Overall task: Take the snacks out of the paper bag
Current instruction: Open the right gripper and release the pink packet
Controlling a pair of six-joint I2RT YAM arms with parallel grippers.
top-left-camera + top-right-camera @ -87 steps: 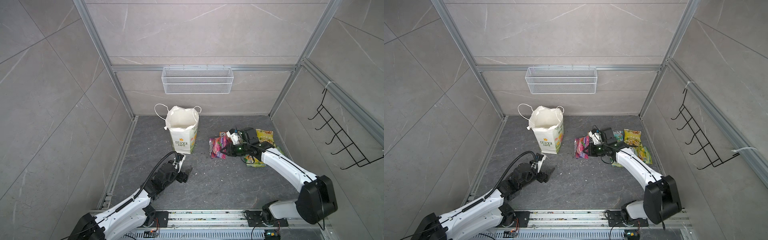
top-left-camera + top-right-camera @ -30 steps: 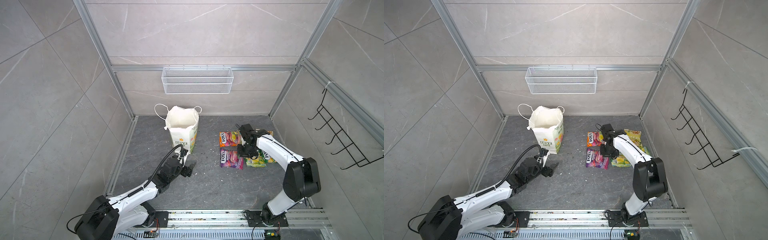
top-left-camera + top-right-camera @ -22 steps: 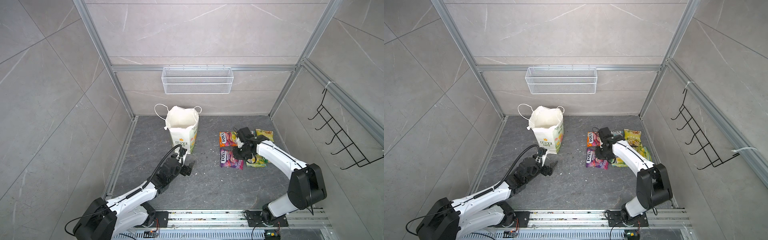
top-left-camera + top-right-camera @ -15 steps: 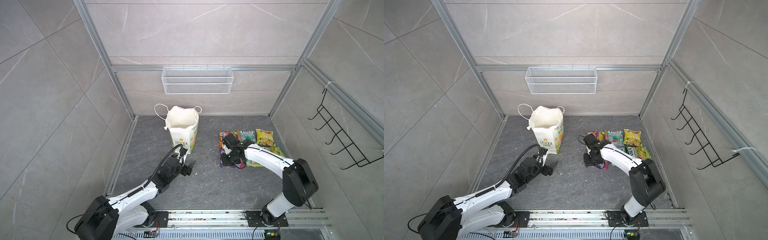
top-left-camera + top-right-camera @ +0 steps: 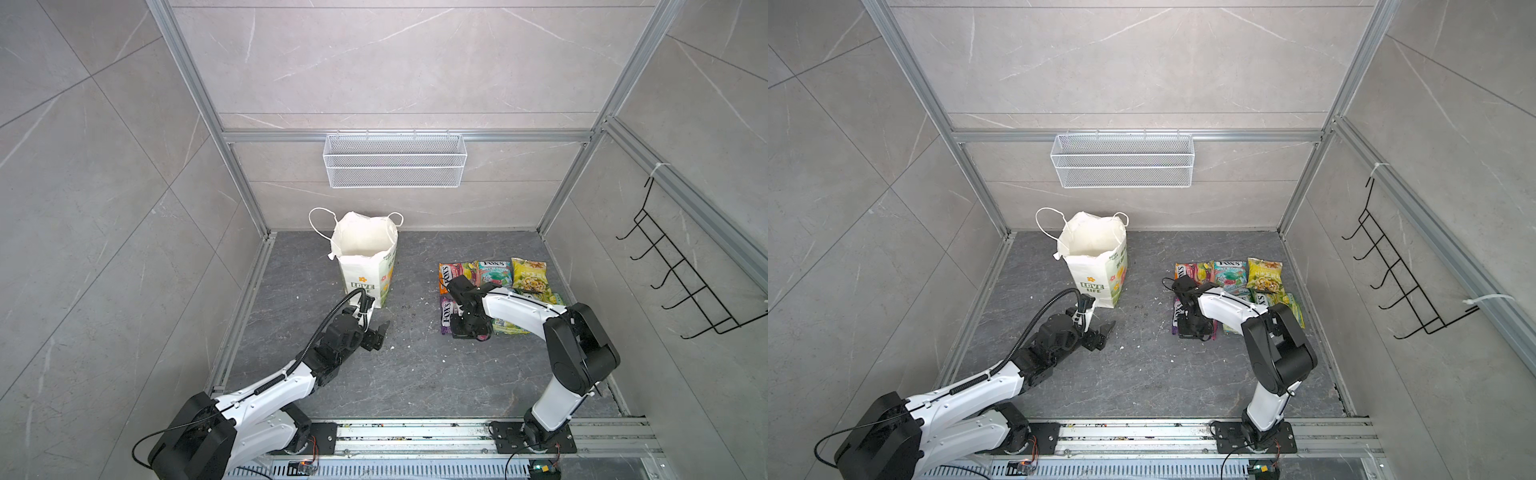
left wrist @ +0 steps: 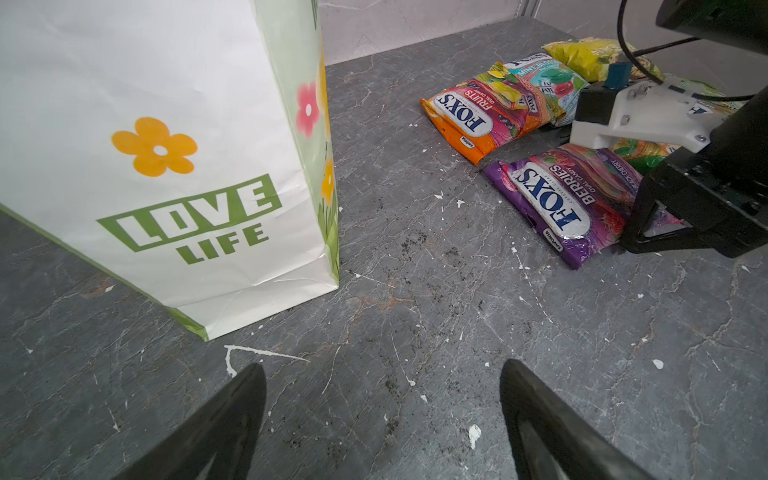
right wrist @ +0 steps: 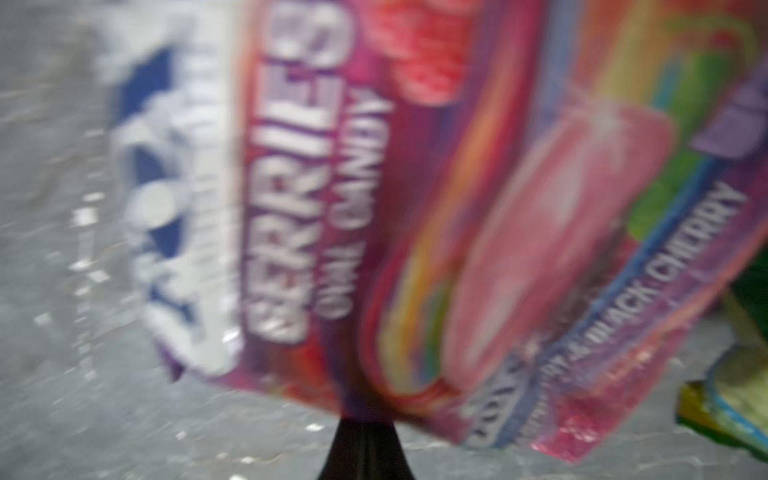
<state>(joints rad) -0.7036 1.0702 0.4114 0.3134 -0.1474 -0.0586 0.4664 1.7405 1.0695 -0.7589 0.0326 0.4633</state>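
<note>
The white paper bag (image 5: 365, 270) (image 5: 1096, 266) stands upright and open-mouthed at the back left; no packet shows in it. To its right, several snacks lie flat on the floor: orange-red (image 5: 451, 272), teal (image 5: 494, 272), yellow (image 5: 528, 274), yellow-green (image 5: 509, 326) and purple (image 5: 446, 316) (image 6: 557, 199). My right gripper (image 5: 467, 332) (image 7: 365, 419) points down at the purple packet's near edge, its tips pinched together on that edge. My left gripper (image 5: 380, 336) (image 6: 382, 368) hovers low over bare floor in front of the bag, open and holding nothing.
A white wire mesh basket (image 5: 395, 162) hangs on the back wall. A black hook rack (image 5: 681, 286) is mounted on the right wall. The arms' base rail (image 5: 415, 432) runs along the front edge. Grey walls close in three sides.
My right gripper moved a little to the purple packet's near edge and shut there. The left arm stayed almost still, open.
</note>
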